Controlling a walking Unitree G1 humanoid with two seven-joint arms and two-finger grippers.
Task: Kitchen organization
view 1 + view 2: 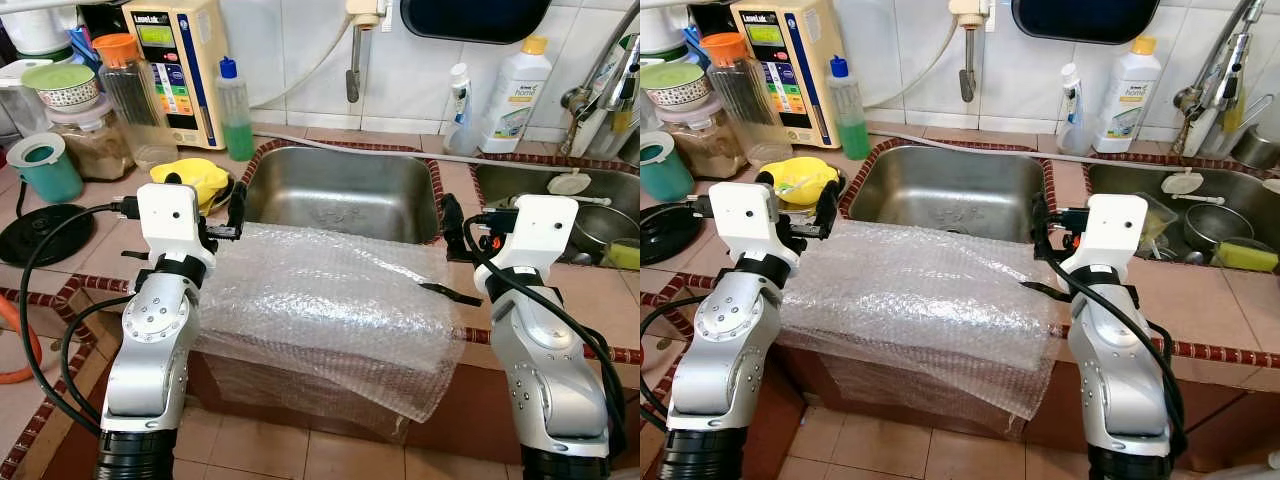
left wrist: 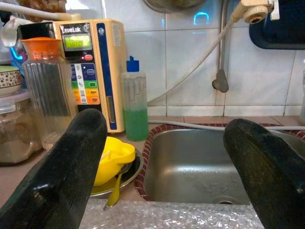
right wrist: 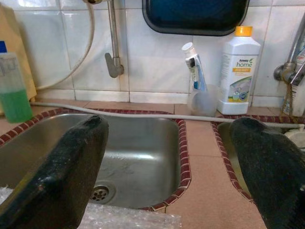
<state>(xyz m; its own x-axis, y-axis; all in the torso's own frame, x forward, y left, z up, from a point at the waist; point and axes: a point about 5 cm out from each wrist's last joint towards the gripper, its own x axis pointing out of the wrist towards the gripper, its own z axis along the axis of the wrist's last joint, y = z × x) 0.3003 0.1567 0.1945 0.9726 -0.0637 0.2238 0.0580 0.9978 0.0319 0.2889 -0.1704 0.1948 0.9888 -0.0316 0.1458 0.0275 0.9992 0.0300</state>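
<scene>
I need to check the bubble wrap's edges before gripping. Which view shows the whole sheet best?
The left eye view: the bubble wrap lies whole across the counter edge, front hanging over. The right eye view shows it much the same. Each wrist view catches just a strip of it below that gripper's open fingers.

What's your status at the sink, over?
Left gripper open at bubble wrap's left corner. Right gripper open at its right edge. Wrap draped over counter front, ungripped. Empty sink just behind.
</scene>
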